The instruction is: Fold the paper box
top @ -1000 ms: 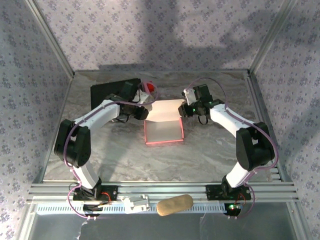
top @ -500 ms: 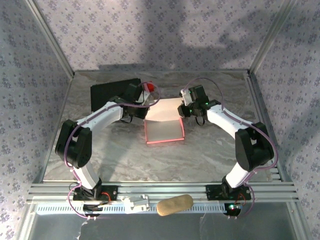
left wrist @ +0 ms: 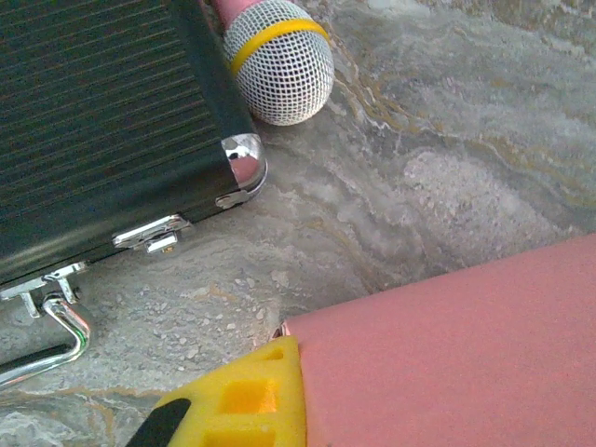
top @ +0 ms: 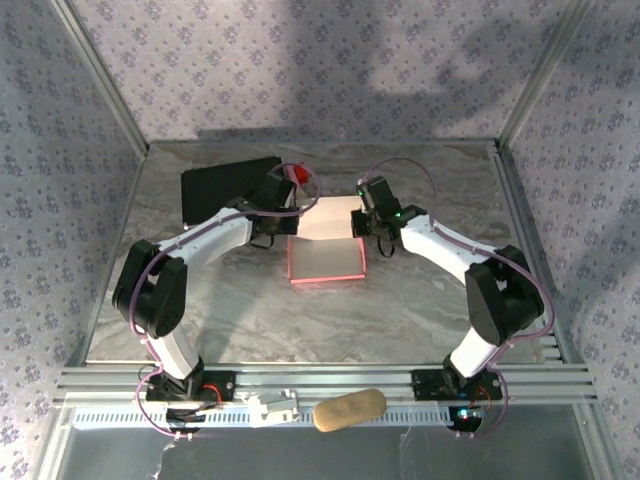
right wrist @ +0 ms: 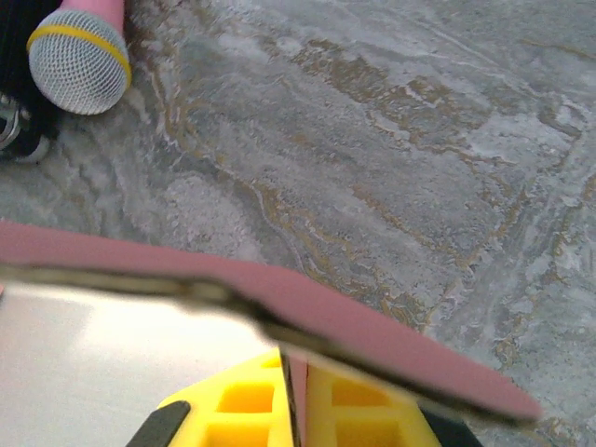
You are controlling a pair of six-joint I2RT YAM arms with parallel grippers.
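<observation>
At the middle of the counter (top: 420, 300), the paper box (top: 326, 262) is lying as an open pink tray, paler inside, with its far flap (top: 330, 216) tilting up toward the back wall. The two arms are flanking that flap, one at each side.

The left jaws are gripping the flap's left edge. Seen from the left wrist, one yellow pad (left wrist: 244, 402) is sitting tight against the pink cardboard, which is covering the other pad.

The right jaws are pinching the flap's right edge. From the right wrist, two yellow pads (right wrist: 244, 408) are clamping the thin sheet between them with no gap showing.

Behind the left jaws, a black case (top: 225, 185) with chrome latches is lying flat on the counter. A microphone (top: 297, 175) with a pink handle, a yellow ring and a mesh head is resting just beside the case's corner.

Down at the near edge, a tan oblong object (top: 350, 410) is lying on the metal rail (top: 560, 380).
</observation>
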